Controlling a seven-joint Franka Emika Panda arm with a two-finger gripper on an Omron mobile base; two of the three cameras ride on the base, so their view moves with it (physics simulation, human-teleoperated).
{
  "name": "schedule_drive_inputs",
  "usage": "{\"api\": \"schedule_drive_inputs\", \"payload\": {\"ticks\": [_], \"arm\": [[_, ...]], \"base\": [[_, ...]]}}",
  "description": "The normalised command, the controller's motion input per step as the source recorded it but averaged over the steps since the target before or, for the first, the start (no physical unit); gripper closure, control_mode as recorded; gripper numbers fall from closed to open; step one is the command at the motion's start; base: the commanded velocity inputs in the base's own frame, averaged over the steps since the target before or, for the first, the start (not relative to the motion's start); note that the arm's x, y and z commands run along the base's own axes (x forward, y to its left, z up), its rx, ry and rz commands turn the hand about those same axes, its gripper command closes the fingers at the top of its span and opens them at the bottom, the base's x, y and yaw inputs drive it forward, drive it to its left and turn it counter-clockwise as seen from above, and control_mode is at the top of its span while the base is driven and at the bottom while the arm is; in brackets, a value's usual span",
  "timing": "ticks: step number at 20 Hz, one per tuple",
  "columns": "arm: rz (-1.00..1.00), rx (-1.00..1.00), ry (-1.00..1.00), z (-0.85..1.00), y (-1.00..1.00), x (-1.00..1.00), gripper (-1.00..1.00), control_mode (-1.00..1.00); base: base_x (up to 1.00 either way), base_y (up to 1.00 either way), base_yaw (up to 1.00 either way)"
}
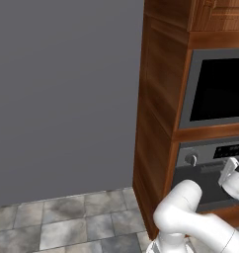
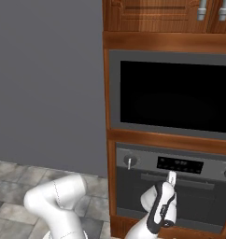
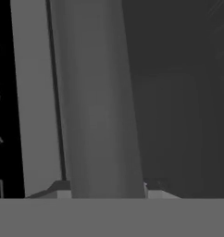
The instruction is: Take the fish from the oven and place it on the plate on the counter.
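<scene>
— Oven (image 2: pixel 173 186) first: where does it sit?

— Low in a wooden cabinet column (image 1: pixel 156 128), under the black-windowed microwave (image 2: pixel 173 95). Its door is closed, with a round knob (image 2: pixel 129 162) at the left of the control panel and a dark display strip (image 2: pixel 179 164) near the middle.

— And the gripper?

— Gripper (image 2: pixel 171 176) is right up at the oven's front, pointing at the long door handle (image 2: pixel 180 181) just below the display. In the left base view the hand (image 1: pixel 229 173) meets the same bar close to the picture's right edge.

— Has it got hold of the handle?

— The hand view shows the grey handle bar (image 3: pixel 97 97) running up between where the finger tips rise, very close to the camera, with the display strip (image 3: pixel 3 92) off to the left and the dark door glass (image 3: pixel 178 102) to the right. The tips are mostly hidden behind the bar, so I cannot tell whether they are pressed onto it or how wide apart they stand.

— Fish?

— Behind that closed door, if anywhere; the glass is too dark to see through.

— Surroundings?

— Plain grey wall (image 1: pixel 62 94) to the left of the cabinet, grey tiled floor (image 1: pixel 67 222) below.
</scene>
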Motion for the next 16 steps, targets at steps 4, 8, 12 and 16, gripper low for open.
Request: {"api": "schedule_drive_inputs", "payload": {"ticks": [4,8,12,16], "arm": [[0.00,0.00,0.03,-0.34,0.00,-0.47,1.00,-1.00],[0.00,0.00,0.10,-0.54,0.00,-0.78,1.00,-1.00],[0.00,0.00,0.17,-0.61,0.00,-0.80,1.00,-1.00],[0.00,0.00,0.18,-0.72,0.00,-0.78,1.00,-1.00]], "base": [[0.00,0.00,0.00],[0.00,0.00,0.00],[0.00,0.00,0.00],[0.00,0.00,0.00]]}}
